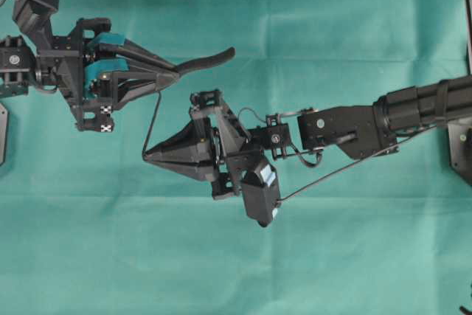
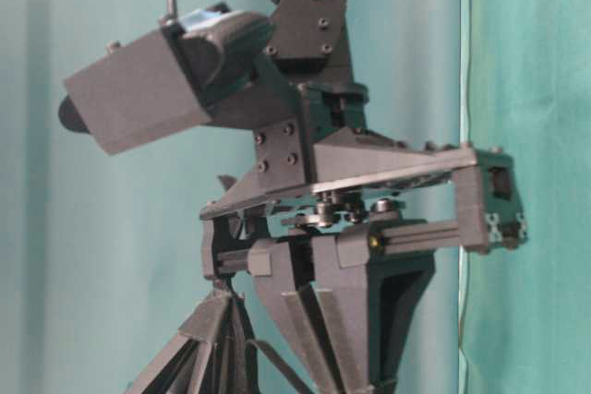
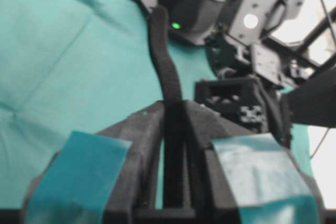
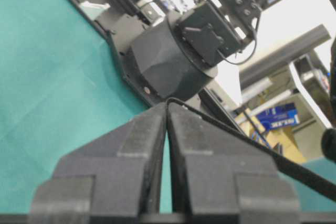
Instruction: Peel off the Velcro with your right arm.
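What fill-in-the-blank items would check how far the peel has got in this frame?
1. The teal-marked gripper pinching the fuzzy black Velcro strap is the ____ one.
2. The all-black right gripper has its fingers ____ on a thin peeled layer.
3. Beneath both arms lies a plain green ____.
Missing: left; shut; cloth.

The left arm (image 1: 44, 64) is built of black angular housings, with teal panels on its gripper body and small black-and-white checker markers near the gripper mount. A boxy black camera housing sits at its upper end. The left gripper (image 1: 175, 73) has long tapered black fingers; the left wrist view shows teal tape patches on both finger bases. The right arm (image 1: 413, 112) is black throughout, with a ribbed cylindrical forearm section, round screw heads and thin black cables looping along its links. The right gripper (image 1: 147, 156) is all black, triangular in outline, and a boxy black wrist camera is attached beside it.
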